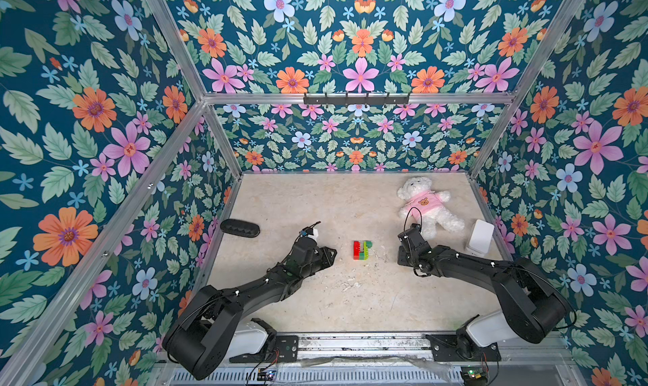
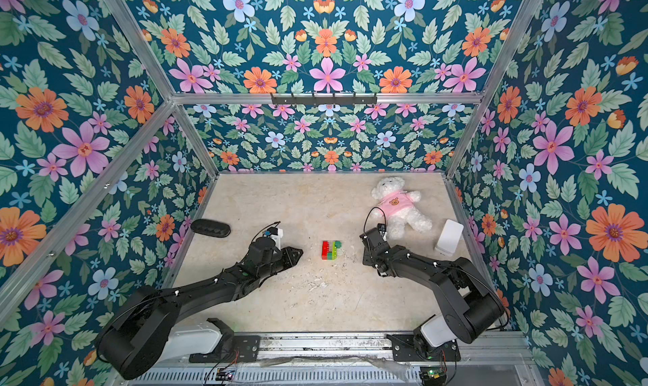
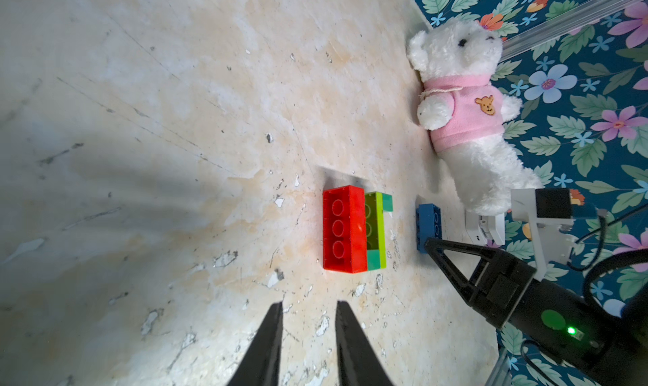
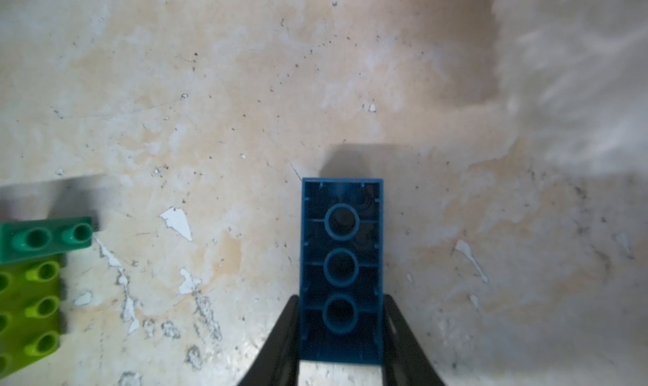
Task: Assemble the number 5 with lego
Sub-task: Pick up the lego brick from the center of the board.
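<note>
The right claw (image 4: 341,298) is clamped on the blue brick's (image 4: 341,226) long sides, near one end. The brick lies upside down on the counter (image 4: 175,86), near the red-lime-green stack (image 3: 350,228) at mid-counter. The left claw (image 3: 308,305) hangs empty, jaws slightly apart. Gripped so far off-centre, the brick could swivel when lifted or pressed and miss the studs.
</note>
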Action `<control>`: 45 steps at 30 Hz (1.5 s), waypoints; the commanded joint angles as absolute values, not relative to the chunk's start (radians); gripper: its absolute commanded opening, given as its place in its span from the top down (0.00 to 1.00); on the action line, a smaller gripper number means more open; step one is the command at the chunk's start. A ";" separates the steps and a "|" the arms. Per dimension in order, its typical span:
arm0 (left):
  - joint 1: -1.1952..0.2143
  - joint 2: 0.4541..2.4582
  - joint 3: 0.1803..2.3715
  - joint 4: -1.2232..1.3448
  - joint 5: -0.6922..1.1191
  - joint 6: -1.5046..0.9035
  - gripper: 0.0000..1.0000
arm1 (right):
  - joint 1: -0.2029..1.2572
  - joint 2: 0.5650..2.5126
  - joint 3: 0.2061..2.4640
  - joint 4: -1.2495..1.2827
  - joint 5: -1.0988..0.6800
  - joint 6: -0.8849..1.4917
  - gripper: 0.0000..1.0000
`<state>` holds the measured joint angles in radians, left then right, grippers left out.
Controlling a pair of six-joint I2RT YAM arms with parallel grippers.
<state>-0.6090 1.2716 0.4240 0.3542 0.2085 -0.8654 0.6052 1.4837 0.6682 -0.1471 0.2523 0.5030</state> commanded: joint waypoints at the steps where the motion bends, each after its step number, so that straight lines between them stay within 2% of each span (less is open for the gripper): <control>1: -0.609 1.260 0.454 0.327 0.201 -0.855 0.65 | 0.641 1.452 0.677 -0.170 0.310 0.466 0.79; 4: -0.607 1.255 0.503 0.292 0.210 -0.853 0.59 | 0.716 1.413 0.694 -0.172 0.386 0.429 0.80; 7: -0.607 1.253 0.557 0.262 0.225 -0.859 0.48 | 0.817 1.377 0.706 -0.167 0.524 0.394 0.81; 11: -0.607 1.257 0.646 0.225 0.264 -0.877 0.36 | 0.951 1.354 0.720 -0.152 0.778 0.355 0.82; 18: -0.607 1.262 0.785 0.205 0.324 -0.864 0.29 | 1.130 1.421 0.747 -0.066 1.232 0.222 0.82; 24: -0.606 1.276 0.869 0.188 0.383 -0.791 0.23 | 1.199 1.555 0.780 0.010 1.537 0.091 0.82; 26: -0.605 1.280 0.891 0.175 0.396 -0.752 0.21 | 1.207 1.596 0.823 -0.116 1.612 0.196 0.82; 27: -0.601 1.284 0.898 0.174 0.411 -0.735 0.19 | 1.213 1.625 0.879 -0.315 1.653 0.375 0.82; 28: -0.600 1.289 0.905 0.176 0.426 -0.726 0.19 | 1.221 1.679 0.935 -0.539 1.674 0.601 0.81; 30: -0.599 1.303 0.911 0.193 0.467 -0.712 0.18 | 1.231 1.820 1.106 -1.191 1.678 1.215 0.81; 31: -0.597 1.310 0.910 0.208 0.492 -0.713 0.18 | 1.233 1.885 1.161 -1.366 1.674 1.389 0.81; 33: -0.598 1.328 0.914 0.235 0.542 -0.715 0.18 | 1.252 1.968 1.195 -1.371 1.697 1.383 0.80; 36: -0.584 1.324 0.911 0.195 0.506 -0.700 0.20 | 1.264 2.005 1.235 -1.375 1.676 1.417 0.80; 45: -0.419 1.216 0.796 0.164 0.488 -0.722 0.21 | 1.266 1.818 1.229 -1.372 1.554 1.448 0.78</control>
